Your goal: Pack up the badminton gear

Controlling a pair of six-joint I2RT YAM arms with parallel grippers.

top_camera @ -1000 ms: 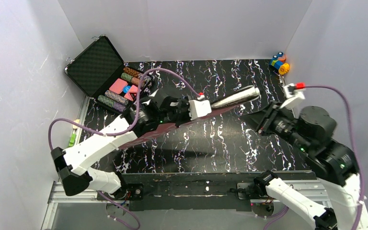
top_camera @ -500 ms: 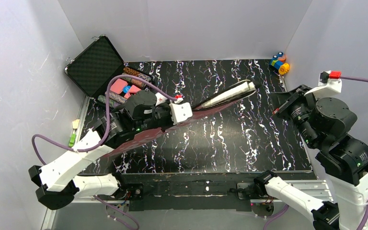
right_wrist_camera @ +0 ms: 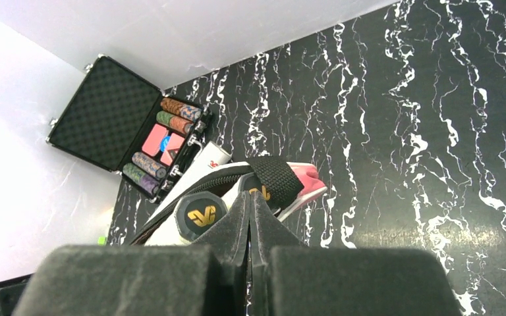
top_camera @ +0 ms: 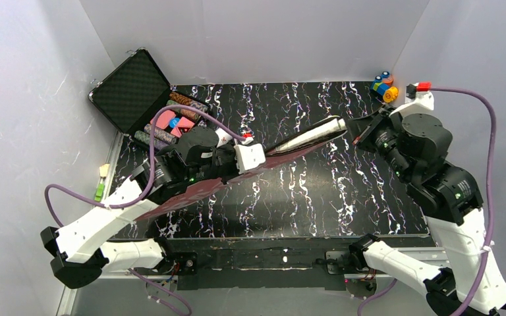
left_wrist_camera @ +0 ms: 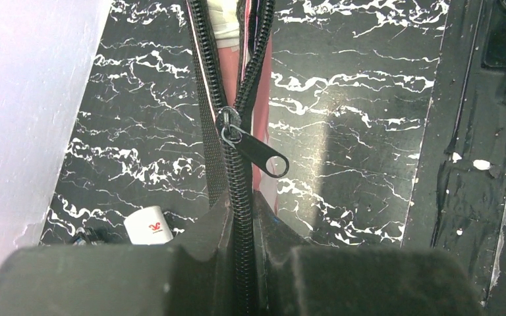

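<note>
The pink racket-shaped bag (top_camera: 191, 187) is held up slanted above the table, with white racket handles (top_camera: 313, 135) sticking out of its open narrow end. My left gripper (top_camera: 265, 153) is shut on the bag's black zipper edge (left_wrist_camera: 240, 197). Just beyond its fingertips sits the slider with its pull tab (left_wrist_camera: 263, 155). My right gripper (right_wrist_camera: 250, 197) is shut, its tips against the handle ends. The black butt caps (right_wrist_camera: 201, 216) carry gold logos, under a black webbing strap (right_wrist_camera: 278, 176). A white tube (left_wrist_camera: 147, 225) lies beside the bag. The shuttlecock is out of view.
An open black case (top_camera: 132, 85) with striped poker chips stands at the back left. Coloured toy blocks (top_camera: 385, 85) sit in the far right corner. A green object (top_camera: 99, 191) lies off the table's left edge. White walls close in three sides.
My right gripper closed and swung in from the right side to the handle end of the bag. The left arm pulled the bag slightly left, still gripping the zipper edge.
</note>
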